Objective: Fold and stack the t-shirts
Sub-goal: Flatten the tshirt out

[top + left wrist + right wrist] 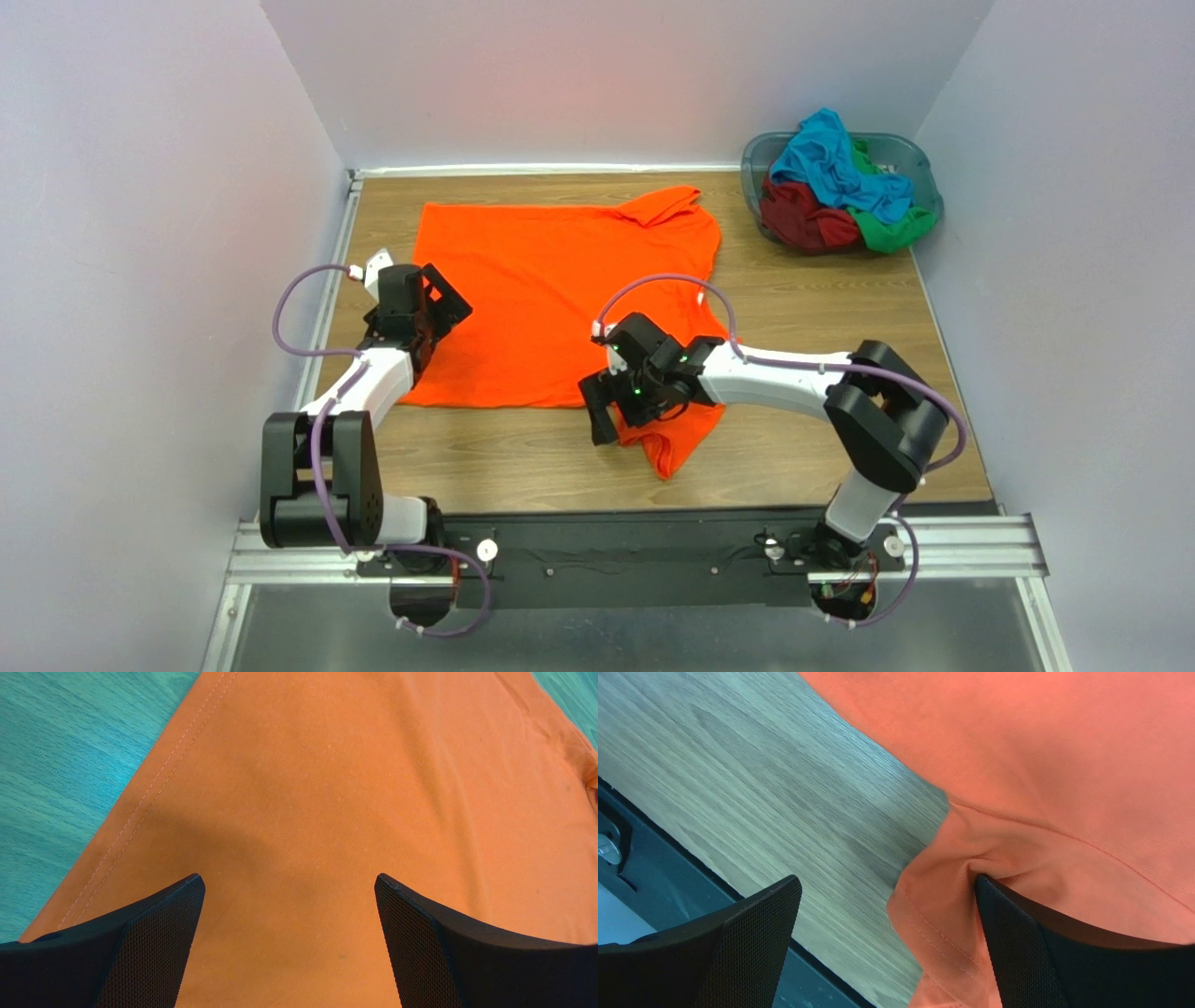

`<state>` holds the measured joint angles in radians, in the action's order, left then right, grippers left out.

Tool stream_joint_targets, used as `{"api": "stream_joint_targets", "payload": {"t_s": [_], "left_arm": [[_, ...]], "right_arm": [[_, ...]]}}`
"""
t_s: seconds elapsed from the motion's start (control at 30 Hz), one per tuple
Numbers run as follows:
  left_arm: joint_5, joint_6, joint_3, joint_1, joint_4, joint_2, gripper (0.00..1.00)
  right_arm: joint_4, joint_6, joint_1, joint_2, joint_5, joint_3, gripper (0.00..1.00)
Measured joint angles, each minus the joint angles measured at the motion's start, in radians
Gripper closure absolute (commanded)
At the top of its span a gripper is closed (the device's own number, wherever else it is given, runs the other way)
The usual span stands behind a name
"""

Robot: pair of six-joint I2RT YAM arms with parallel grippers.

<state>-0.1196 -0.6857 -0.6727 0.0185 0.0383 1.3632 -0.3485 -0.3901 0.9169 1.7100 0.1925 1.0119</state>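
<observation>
Between the jaws of the left gripper (289, 882), the orange t-shirt (337, 798) fills the whole gap as flat, smooth cloth. The jaws stand at full spread and clamp nothing; no fabric is pinched between them. Outboard of the left-hand finger, a stitched hem runs diagonally. Beyond the hem lies the bare table (56, 777). Ahead of the jaws, the cloth continues to the top of the left wrist view.

Between the jaws of the right gripper (887, 882), the gap is divided. Bare wood occupies the half toward the left-hand finger. A puckered short sleeve of the same shirt occupies the half toward the right-hand finger. The sleeve fold touches the inner face of that finger and lies behind and beneath it. These jaws are also fully spread and grip nothing. Outboard of the left-hand finger runs the black rail (668, 875) at the near edge of the table.

In the top external view, the shirt lies spread on the wood. The left jaws sit over its left edge, and the right jaws sit at its near sleeve. Well apart from both sets of jaws, in the far right corner, the basket (919, 168) holds the turquoise t-shirt (835, 161), the dark red t-shirt (800, 217) and the green t-shirt (898, 224), bundled together.
</observation>
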Motion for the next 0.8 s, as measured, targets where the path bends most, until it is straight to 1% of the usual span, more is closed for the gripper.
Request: {"api": "stream_joint_targets", "payload": {"t_s": [0.3, 0.8], "left_arm": [[-0.005, 0.0, 0.0, 0.001, -0.001, 0.0, 0.02], [-0.005, 0.0, 0.0, 0.002, -0.001, 0.0, 0.01]], "right_arm": [[0.007, -0.006, 0.065, 0.017, -0.05, 0.017, 0.0], [-0.002, -0.036, 0.132, -0.002, -0.066, 0.037, 0.0]]}}
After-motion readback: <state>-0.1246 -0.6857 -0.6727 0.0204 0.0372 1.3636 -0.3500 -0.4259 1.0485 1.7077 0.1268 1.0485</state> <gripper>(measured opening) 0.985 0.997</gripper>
